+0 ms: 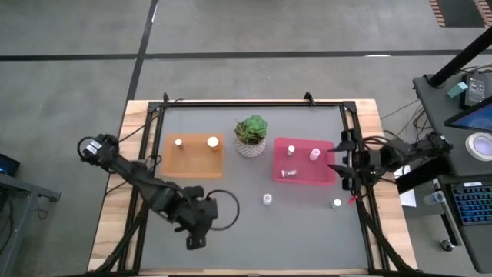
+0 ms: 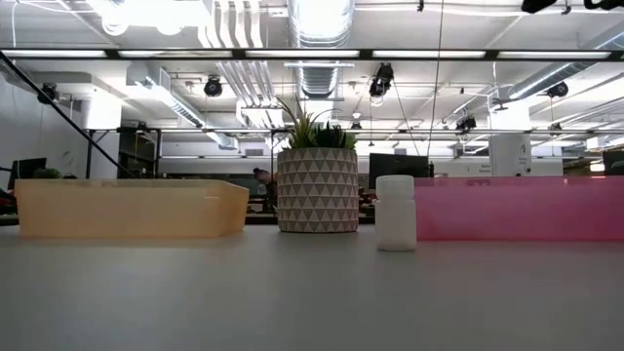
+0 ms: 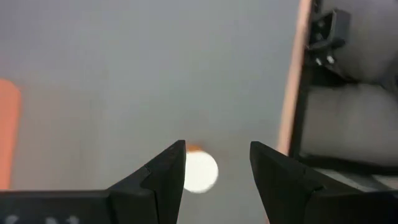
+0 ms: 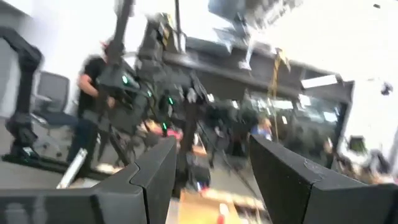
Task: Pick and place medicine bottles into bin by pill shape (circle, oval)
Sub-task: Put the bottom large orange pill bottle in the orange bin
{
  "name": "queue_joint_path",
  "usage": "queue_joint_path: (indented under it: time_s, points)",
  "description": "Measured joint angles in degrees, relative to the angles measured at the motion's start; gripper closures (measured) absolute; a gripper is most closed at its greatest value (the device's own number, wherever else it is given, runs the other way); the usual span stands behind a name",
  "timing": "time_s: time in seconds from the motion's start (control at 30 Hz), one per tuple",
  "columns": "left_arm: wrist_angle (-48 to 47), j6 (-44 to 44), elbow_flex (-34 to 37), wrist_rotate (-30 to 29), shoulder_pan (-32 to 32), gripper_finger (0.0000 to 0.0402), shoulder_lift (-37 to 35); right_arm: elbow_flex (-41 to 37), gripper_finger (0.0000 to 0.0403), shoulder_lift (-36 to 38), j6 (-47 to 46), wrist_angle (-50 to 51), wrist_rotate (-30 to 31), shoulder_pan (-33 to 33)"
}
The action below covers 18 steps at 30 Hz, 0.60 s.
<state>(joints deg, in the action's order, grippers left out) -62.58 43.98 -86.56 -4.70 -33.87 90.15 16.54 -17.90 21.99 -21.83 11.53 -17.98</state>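
The orange tray (image 1: 192,158) holds two white-capped bottles (image 1: 178,141) (image 1: 213,141). The pink-red tray (image 1: 304,168) holds three bottles, two upright (image 1: 314,155) and one on its side (image 1: 287,174). Three loose bottles stand on the mat (image 1: 267,199) (image 1: 337,203); one also shows in the low view (image 2: 395,213). My left gripper (image 1: 195,235) is open near the front left and points down. In its wrist view a white-capped, orange-bodied bottle (image 3: 200,172) stands on the mat below and between its open fingers (image 3: 217,174), apart from them. My right gripper (image 1: 339,166) is open and empty at the pink-red tray's right end.
A green plant in a white patterned pot (image 1: 250,137) stands between the two trays. A black frame (image 1: 354,154) runs along the mat's edges. In the low view the orange tray (image 2: 127,208), the pot (image 2: 317,188) and the pink-red tray (image 2: 517,208) stand in a row.
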Motion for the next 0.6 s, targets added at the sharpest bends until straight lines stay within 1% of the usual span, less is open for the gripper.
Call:
queue_joint_path:
  time_s: [0.07,0.13,0.27,0.4,0.47,0.5,0.6]
  points:
    - [0.1,1.4,0.0,-3.8,-1.5,0.0237,0.0,-0.9,0.0209,-1.4,1.4,-3.9,-1.1,0.0]
    - [0.1,3.9,0.0,-5.9,-2.6,0.0237,0.0,-1.8,0.0209,-2.6,3.0,-6.9,-1.1,0.0]
    - [0.2,12.0,0.0,-6.1,-4.3,0.0237,0.0,-2.3,0.0209,-3.6,3.4,-8.8,-1.0,0.0]
    - [2.2,20.2,0.1,-3.1,-7.0,0.0237,0.0,-2.3,0.0209,-3.6,2.7,-8.9,-1.0,0.0]
    - [3.8,22.7,0.3,-3.0,-8.6,0.0237,0.0,-2.3,0.0209,-3.6,2.6,-8.9,-1.0,0.0]
    - [4.1,23.1,0.5,-3.7,-9.3,0.0237,0.0,-2.3,0.0209,-3.6,2.6,-8.9,-1.0,0.0]
    - [2.8,22.9,2.4,-8.4,-11.0,0.0237,0.1,-2.3,0.0209,-3.6,2.5,-8.9,-1.0,0.0]
